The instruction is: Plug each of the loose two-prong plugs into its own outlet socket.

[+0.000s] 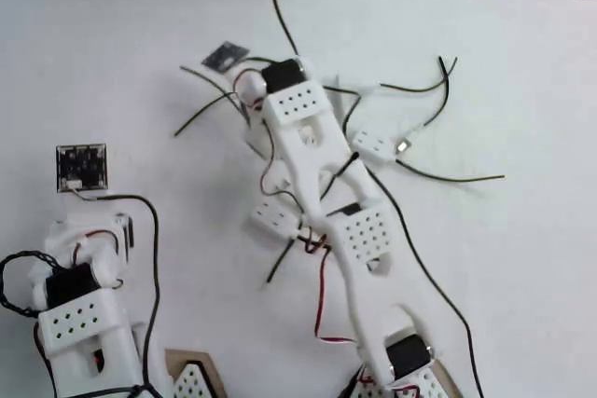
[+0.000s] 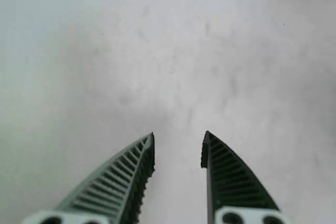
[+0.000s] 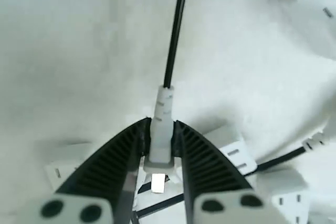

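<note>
The white tabletop [image 1: 522, 62] carries both arms. The white right arm [image 1: 359, 230] extends from the near edge to the tabletop's middle. The left gripper [image 2: 178, 137], by the near left corner, hangs over bare tabletop with its fingers moderately apart. A white plastic outlet block [image 3: 231, 153] lies directly beneath the right gripper [image 3: 161, 125]. This gripper is clamped on a white two-prong plug [image 3: 161, 145], which is held upright with its black cord [image 3: 176, 35] leading away. A metal prong [image 3: 156, 183] shows below the plug. Whether it sits in a socket cannot be determined.

Overhead camera looks down; wrist cameras near table [image 2: 105, 51].
</note>
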You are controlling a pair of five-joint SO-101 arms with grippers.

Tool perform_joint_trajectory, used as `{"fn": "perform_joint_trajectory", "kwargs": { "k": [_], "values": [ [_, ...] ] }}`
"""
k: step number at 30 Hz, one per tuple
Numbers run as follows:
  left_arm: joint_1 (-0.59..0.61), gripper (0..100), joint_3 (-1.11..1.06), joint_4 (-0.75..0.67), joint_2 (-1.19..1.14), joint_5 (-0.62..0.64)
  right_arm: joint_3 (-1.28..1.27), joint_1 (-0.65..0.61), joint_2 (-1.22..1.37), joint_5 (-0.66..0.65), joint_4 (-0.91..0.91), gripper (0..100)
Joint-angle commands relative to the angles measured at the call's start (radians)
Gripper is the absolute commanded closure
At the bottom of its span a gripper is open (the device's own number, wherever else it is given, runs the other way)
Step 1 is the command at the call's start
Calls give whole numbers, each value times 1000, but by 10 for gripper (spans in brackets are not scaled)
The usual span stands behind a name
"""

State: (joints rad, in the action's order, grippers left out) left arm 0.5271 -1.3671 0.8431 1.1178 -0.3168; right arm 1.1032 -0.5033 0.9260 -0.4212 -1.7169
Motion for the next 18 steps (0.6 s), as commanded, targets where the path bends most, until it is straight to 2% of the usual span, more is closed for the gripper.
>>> {"fn": "perform_joint_trajectory", "kwargs": {
  "k": [1, 12, 18],
  "values": [
    [-16, 842, 2, -23, 15, 5, -60, -2, -193, 46, -7, 981],
    [-16, 842, 3, -23, 16, 9, -669, -151, -802, 226, 16, 981],
    [-68, 842, 17, -23, 16, 11, -1016, -209, -1086, 313, 214, 981]
  ]
}}
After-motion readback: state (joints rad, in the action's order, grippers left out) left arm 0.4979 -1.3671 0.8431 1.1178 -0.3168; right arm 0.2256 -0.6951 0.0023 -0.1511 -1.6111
